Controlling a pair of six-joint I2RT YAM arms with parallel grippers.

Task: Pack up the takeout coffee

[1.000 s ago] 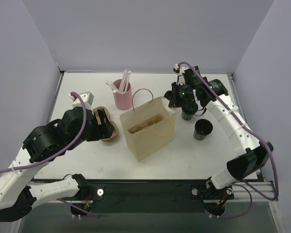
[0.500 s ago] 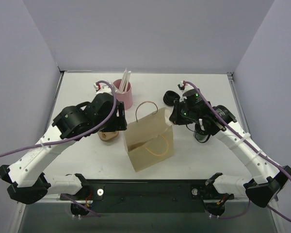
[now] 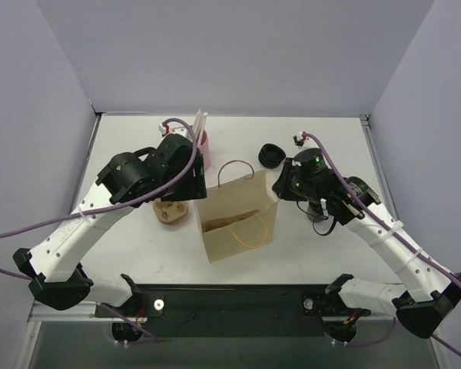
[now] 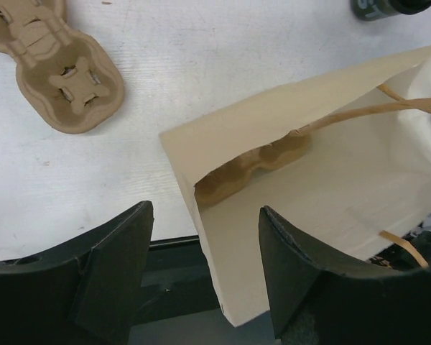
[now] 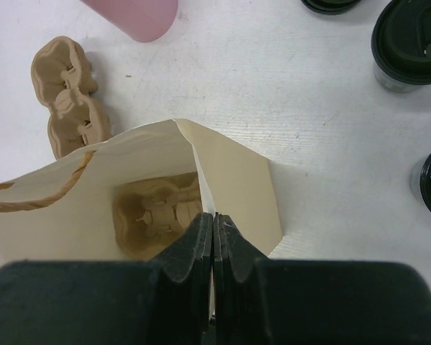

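The paper bag (image 3: 234, 223) stands upright on the counter (image 3: 307, 257), mouth up, long axis left to right; a carrier (image 5: 158, 212) lies lengthwise inside. The right tool (image 5: 213, 224) pinches the bag's right rim, fully closed; the left tool (image 4: 205, 212) hangs wide, empty, over its left end.

The bag (image 3: 230, 234) is matt kraft paper, the carrier (image 4: 54, 66) rough moulded pulp (fibrous, egg-box-like), the cup lid (image 5: 411, 39) glossy plastic.

Open mouth of paper bag (image 3: 238, 219), carrier (image 5: 154, 215) on its floor, right end effector (image 5: 213, 220) pinching rim
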